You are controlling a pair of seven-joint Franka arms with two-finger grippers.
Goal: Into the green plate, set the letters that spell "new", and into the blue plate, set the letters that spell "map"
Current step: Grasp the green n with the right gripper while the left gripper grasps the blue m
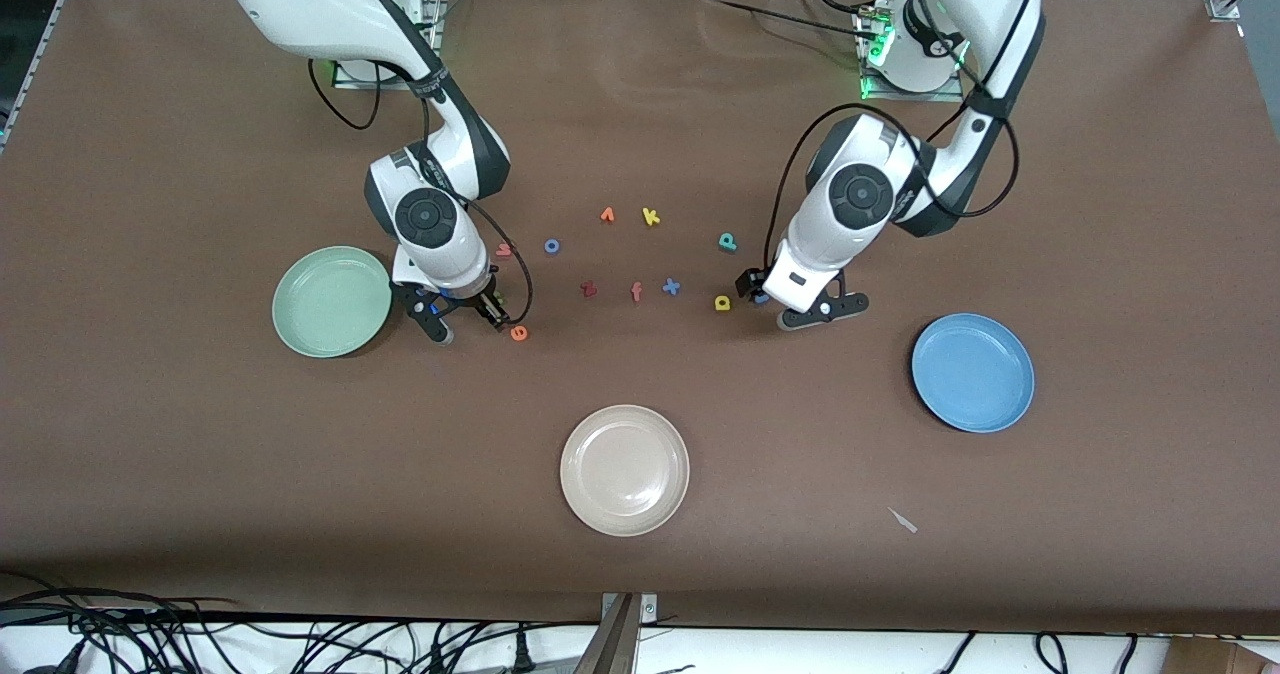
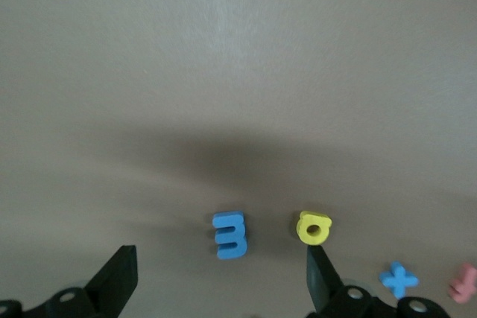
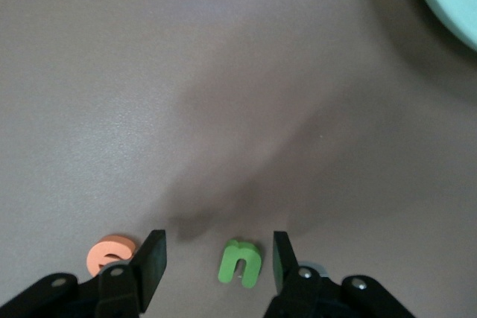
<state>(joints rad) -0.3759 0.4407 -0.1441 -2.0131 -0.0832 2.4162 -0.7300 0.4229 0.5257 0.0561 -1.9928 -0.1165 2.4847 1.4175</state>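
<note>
Three round plates on a brown table (image 1: pixel 200 454), all holding nothing: green plate (image 1: pixel 332 301) toward the right arm's end; blue plate (image 1: pixel 972 372) toward the left arm's end; beige-white plate (image 1: pixel 624 469) between them, nearest the front camera. All task letters loose on the table, none in a plate. Right gripper (image 3: pixel 218 262) low over the table just beside the green plate, fingers partly parted, one on each side of the green n (image 3: pixel 240 262), no contact visible; orange e (image 1: pixel 519 333) just outside one finger, on the side away from the green plate; pinkish-red w (image 1: pixel 504 249) beside the right arm's wrist, farther from the front camera. Left gripper (image 2: pixel 222 277) low over the table near the middle, jaws released and wide, the blue m (image 2: pixel 229 234) lying flat between the fingers, untouched; yellow a (image 2: pixel 314 228) just beside one fingertip; teal p (image 1: pixel 728 242) near, farther from the front camera. Other letters spread between the two arms: blue o (image 1: pixel 551 246), dark red z (image 1: pixel 588 289), blue x (image 1: pixel 671 287), yellow k (image 1: pixel 651 217).
</note>
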